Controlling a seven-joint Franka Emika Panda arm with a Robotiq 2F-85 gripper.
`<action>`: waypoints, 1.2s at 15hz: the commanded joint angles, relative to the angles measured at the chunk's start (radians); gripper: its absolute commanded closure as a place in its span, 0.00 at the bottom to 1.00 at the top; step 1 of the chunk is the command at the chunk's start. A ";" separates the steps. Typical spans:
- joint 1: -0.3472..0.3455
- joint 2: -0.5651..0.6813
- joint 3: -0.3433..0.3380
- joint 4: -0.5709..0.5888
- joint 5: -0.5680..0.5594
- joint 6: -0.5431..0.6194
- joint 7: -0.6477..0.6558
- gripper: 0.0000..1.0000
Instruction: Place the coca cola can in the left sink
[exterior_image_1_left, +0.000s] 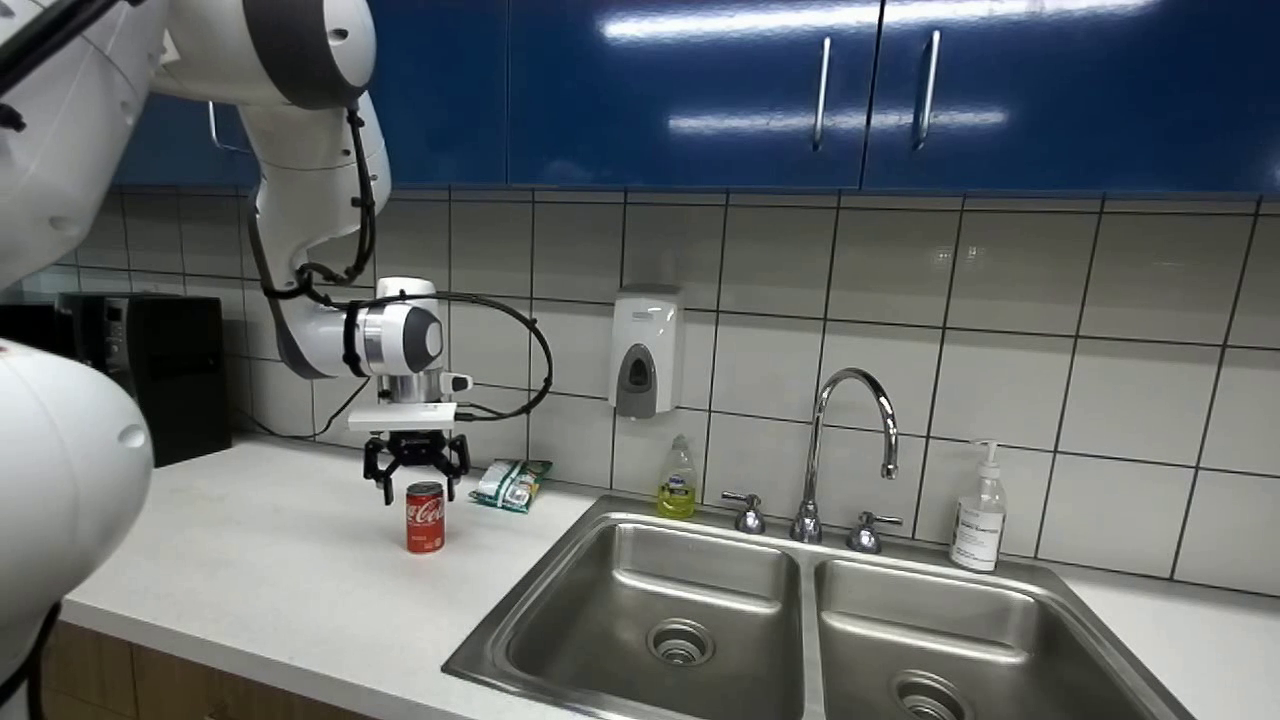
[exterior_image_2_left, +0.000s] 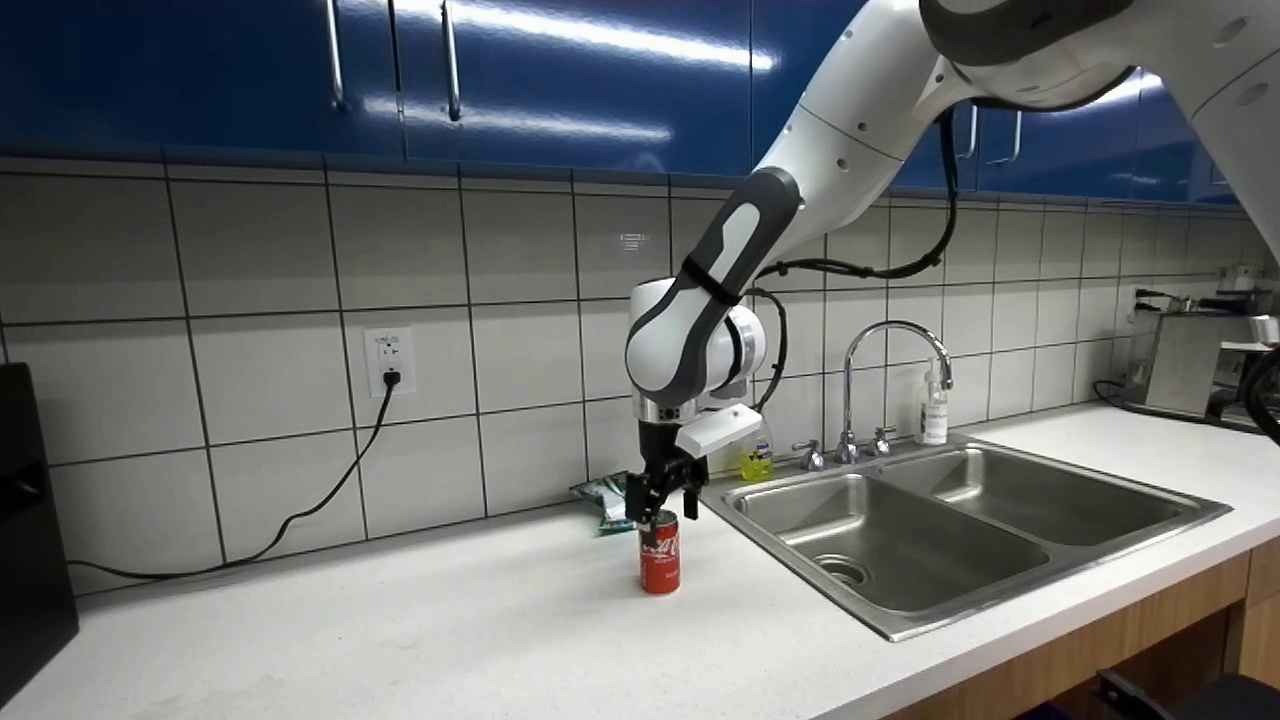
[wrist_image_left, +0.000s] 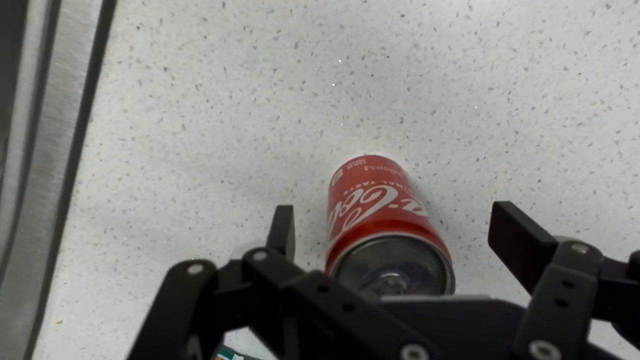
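The coca cola can stands upright on the white counter, left of the sink. It also shows in an exterior view and in the wrist view, where part of its silvery top is hidden by the gripper. My gripper is open above the can, with the fingertips around the height of its top. In the wrist view the gripper has one finger on each side of the can, with gaps on both sides. The left sink is the basin nearer the can, also seen in an exterior view.
A teal-and-white packet lies behind the can by the wall. A yellow soap bottle, faucet and pump bottle stand behind the sink. The right basin adjoins. A black box-shaped appliance stands at the counter's left end.
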 joint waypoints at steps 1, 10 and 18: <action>0.006 0.040 -0.007 0.062 -0.026 -0.027 0.006 0.00; 0.007 0.092 -0.017 0.128 -0.026 -0.037 0.005 0.00; 0.021 0.125 -0.033 0.174 -0.043 -0.100 0.016 0.35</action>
